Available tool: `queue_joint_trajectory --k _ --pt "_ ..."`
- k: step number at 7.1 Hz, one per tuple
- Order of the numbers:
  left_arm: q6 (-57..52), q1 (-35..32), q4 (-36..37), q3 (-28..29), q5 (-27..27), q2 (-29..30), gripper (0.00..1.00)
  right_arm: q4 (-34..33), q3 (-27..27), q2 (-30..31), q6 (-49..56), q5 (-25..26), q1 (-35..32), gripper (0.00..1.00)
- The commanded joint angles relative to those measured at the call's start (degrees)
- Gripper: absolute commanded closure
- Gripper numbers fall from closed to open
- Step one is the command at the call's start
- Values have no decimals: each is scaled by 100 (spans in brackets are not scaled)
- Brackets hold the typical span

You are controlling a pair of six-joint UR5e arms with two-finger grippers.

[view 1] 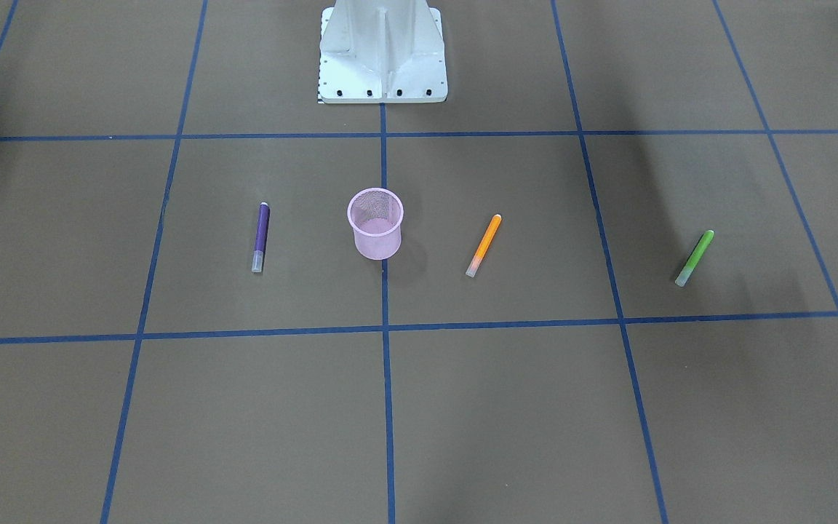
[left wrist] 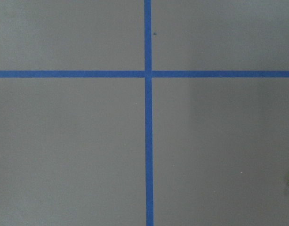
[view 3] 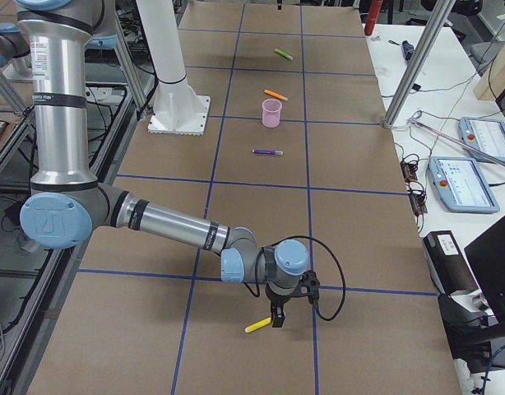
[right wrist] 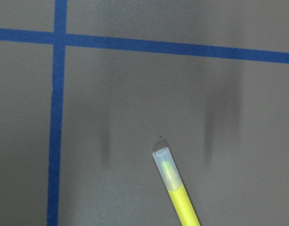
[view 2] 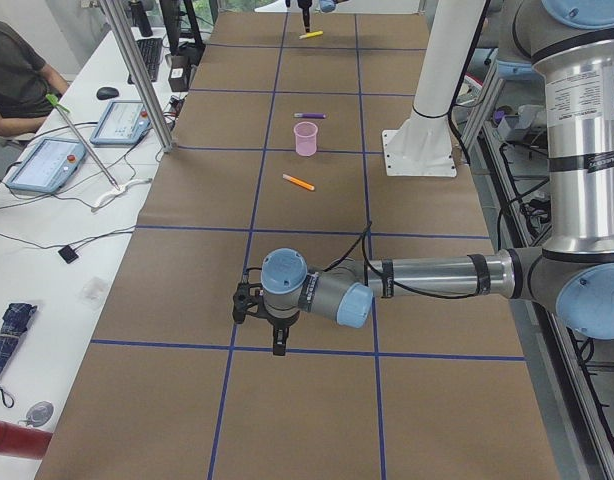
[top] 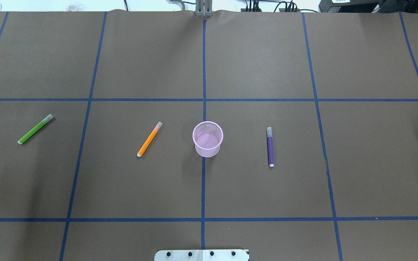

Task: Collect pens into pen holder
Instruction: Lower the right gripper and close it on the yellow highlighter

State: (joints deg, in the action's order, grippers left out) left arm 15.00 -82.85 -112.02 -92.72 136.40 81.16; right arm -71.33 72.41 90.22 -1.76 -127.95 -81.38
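A: Yellow pen (view 3: 257,326) lies flat on the brown paper, just beside and below the right gripper (view 3: 278,318), not held. Its pale translucent cap (right wrist: 164,163) points away from the wrist camera.

B: Gripper opening?

A: Both are wide open. The pink mesh pen holder (top: 207,139) stands upright mid-table, well apart.

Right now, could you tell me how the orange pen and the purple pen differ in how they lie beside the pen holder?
The orange pen lies on the robot's left of the pen holder; the purple pen lies on its right. In the overhead view, the orange pen slants diagonally, while the purple pen runs nearly parallel to the lengthwise tape lines. Both lie flat on the table, apart from the holder, pale caps pointing away from the robot.
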Motion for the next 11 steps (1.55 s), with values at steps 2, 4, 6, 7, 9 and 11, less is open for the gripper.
queue_joint_trajectory --k 2,4,6,7,9,11 --pt "3 15 -30 8 1 -3 0 41 -464 -171 528 -2 131 0" --pt "-14 24 -21 17 1 -3 0 32 -621 -189 824 -19 131 0" --pt "-14 33 -21 43 1 -3 0 6 -816 -312 862 -98 131 5" --pt "-14 33 -21 43 1 -3 0 -3 -825 -312 879 -107 131 12" --pt "-6 33 -21 43 1 -3 0 -3 -869 -320 923 -107 131 28" --pt "12 33 -30 43 1 -3 0 -3 -878 -321 932 -107 131 35"
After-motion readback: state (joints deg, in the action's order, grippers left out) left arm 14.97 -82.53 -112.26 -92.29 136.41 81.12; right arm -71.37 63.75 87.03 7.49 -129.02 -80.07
